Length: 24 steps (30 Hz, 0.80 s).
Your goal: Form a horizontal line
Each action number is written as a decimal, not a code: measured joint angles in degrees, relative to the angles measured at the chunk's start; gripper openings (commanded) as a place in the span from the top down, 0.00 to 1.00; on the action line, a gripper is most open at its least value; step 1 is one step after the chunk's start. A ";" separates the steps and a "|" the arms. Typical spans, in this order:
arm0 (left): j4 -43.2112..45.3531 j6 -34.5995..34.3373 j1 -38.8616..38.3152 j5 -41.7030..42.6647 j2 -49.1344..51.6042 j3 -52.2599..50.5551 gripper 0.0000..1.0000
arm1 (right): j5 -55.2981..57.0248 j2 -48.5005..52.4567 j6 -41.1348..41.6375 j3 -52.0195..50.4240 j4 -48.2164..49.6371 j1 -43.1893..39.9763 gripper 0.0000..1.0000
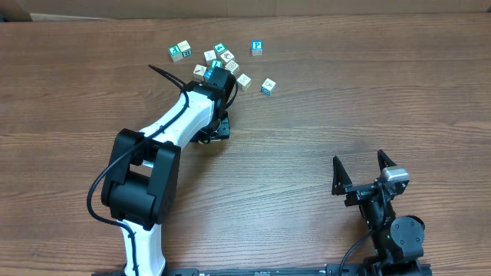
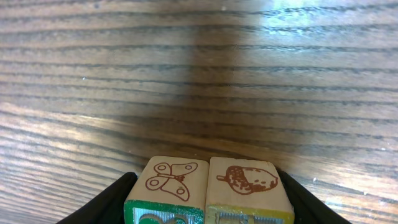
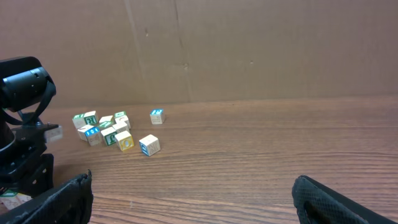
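Several small wooden cubes (image 1: 228,56) lie in a loose cluster at the back of the table, not in a horizontal line. My left gripper (image 1: 217,77) is in front of this cluster. In the left wrist view its black fingers (image 2: 124,186) press from both sides on two cubes held side by side: a butterfly cube (image 2: 171,180) with a green edge and an acorn cube (image 2: 249,180) with a yellow edge. My right gripper (image 1: 360,167) stands open near the front right, with nothing between its fingers (image 3: 336,199).
A blue-marked cube (image 1: 257,47) and another cube (image 1: 268,86) lie apart to the right of the cluster (image 3: 106,130). The left arm (image 1: 169,126) stretches diagonally across the table's left half. A cardboard wall (image 3: 249,50) stands behind the table.
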 measured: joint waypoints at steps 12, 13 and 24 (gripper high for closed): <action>0.11 4.11 0.00 0.24 0.00 0.00 0.36 | 0.00 0.00 0.02 0.00 0.00 0.00 0.00; 0.02 4.37 0.00 0.46 0.00 0.00 0.35 | 0.00 0.00 0.00 0.00 0.00 -0.02 0.00; -0.48 4.94 0.00 2.62 0.00 -0.02 0.11 | 0.00 0.00 0.00 0.00 0.00 0.00 0.00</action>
